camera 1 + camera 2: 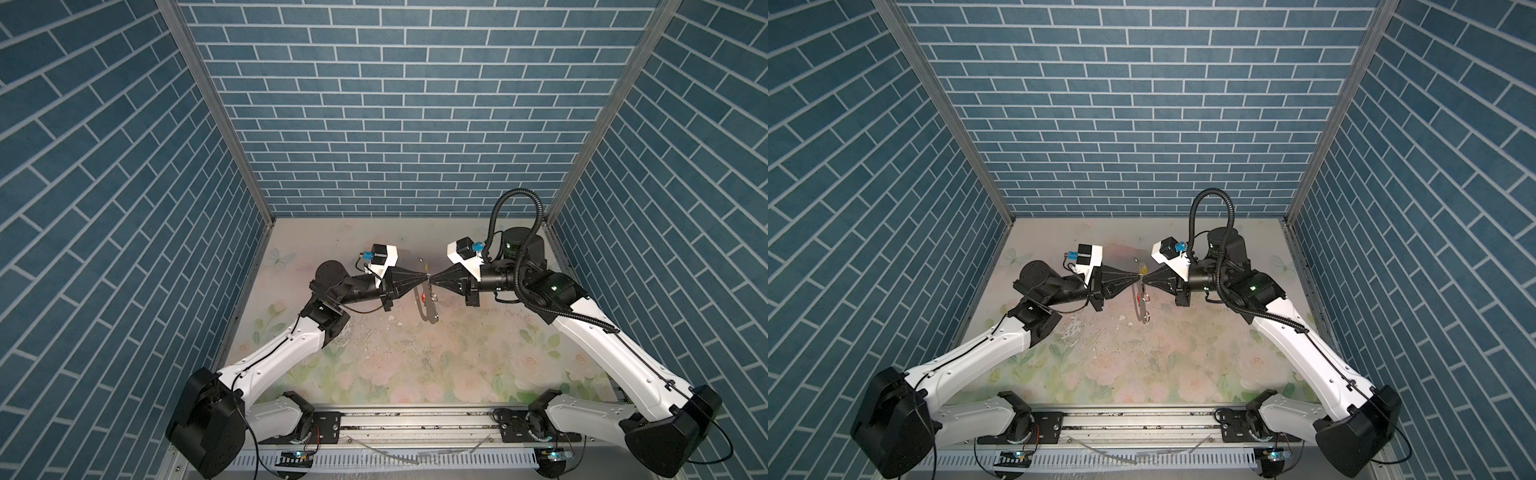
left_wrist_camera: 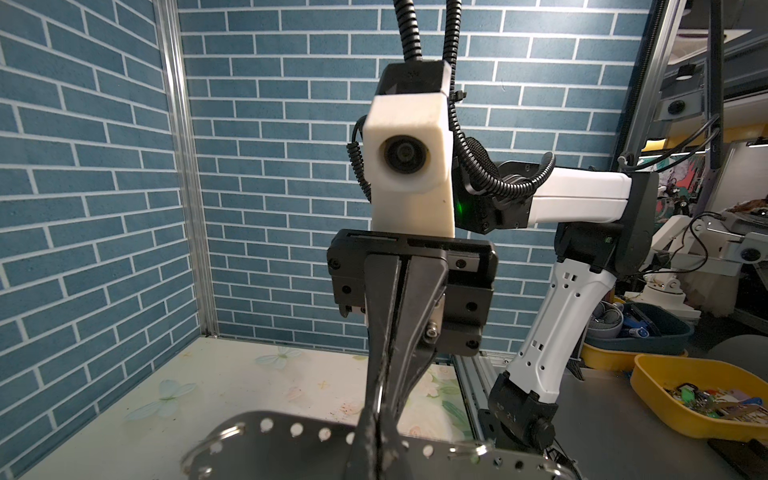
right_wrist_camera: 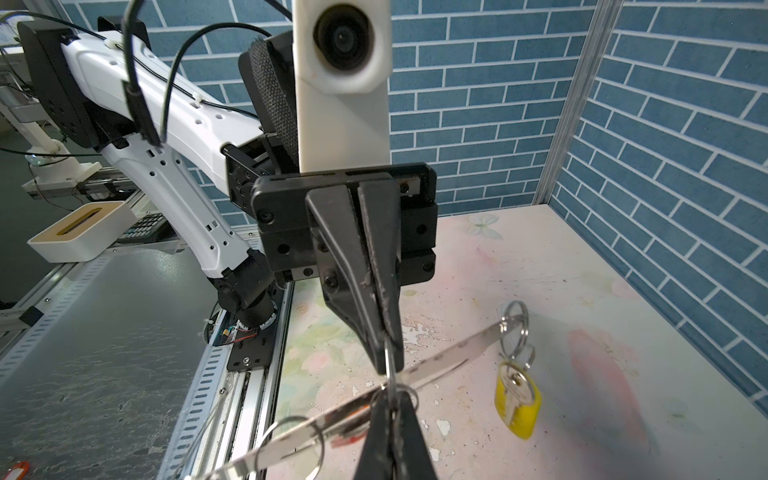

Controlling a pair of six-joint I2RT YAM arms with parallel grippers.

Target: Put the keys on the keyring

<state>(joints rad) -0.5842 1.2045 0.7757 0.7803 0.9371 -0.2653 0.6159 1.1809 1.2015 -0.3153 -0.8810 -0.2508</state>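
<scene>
The keyring (image 3: 449, 359) is held edge-on over the floral tabletop (image 1: 457, 365). A red-tagged key (image 1: 422, 297) sits just beside its near half, though whether that key is threaded on cannot be told. At the keyring's middle the left fingers (image 3: 353, 291) and right fingers (image 2: 380, 311) meet tip to tip from opposite sides, both pairs closed tight and pinching the keyring. Beyond them, at the keyring's far end, a yellow-tagged key (image 3: 517, 399) hangs from a silver ring (image 3: 513, 328).
</scene>
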